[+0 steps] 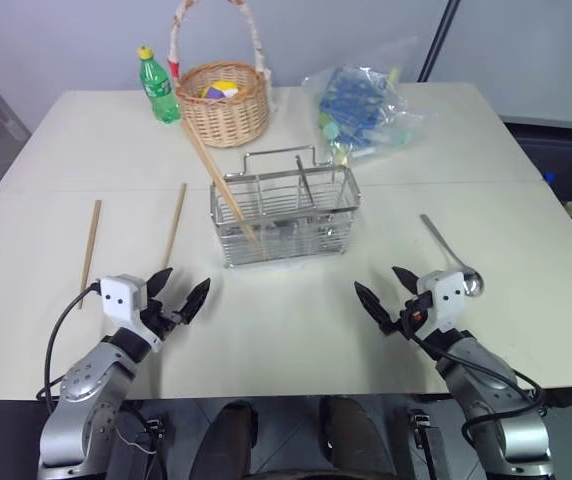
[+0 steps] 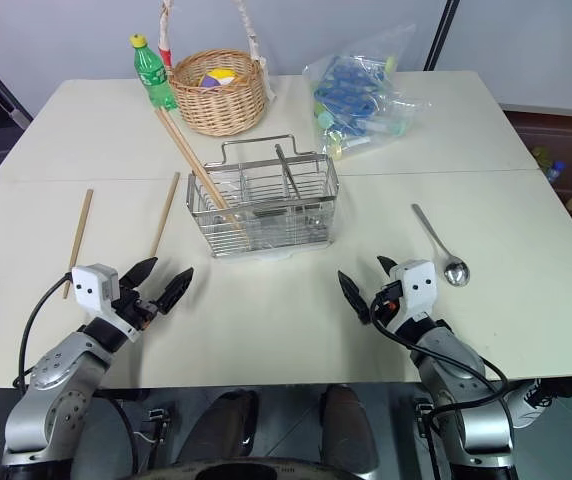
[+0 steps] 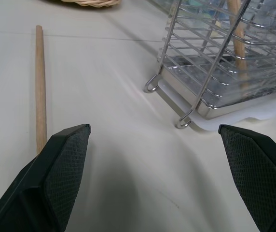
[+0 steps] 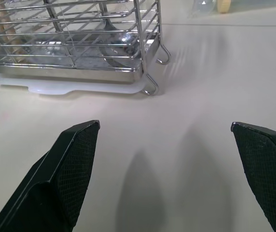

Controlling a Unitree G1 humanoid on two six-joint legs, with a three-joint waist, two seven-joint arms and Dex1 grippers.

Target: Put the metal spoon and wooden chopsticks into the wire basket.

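Observation:
The wire basket [image 1: 284, 215] stands at the table's middle. Two wooden chopsticks lean out of its left end, and a thin metal handle [image 2: 286, 170] stands inside it. Two more wooden chopsticks [image 1: 89, 250] [image 1: 174, 222] lie flat on the table left of the basket. The metal spoon [image 1: 451, 256] lies on the table to the right, bowl toward me. My left gripper [image 1: 186, 280] hovers open near the front edge, just beside the near end of a lying chopstick [image 3: 40, 87]. My right gripper [image 1: 377, 279] is open too, left of the spoon's bowl. Both are empty.
At the back stand a round wicker basket [image 1: 224, 100] with a tall hoop handle, a green bottle [image 1: 159, 85] and a clear plastic bag [image 1: 361, 105] of coloured items. The cream table [image 1: 286, 330] has bare surface between my grippers and the wire basket.

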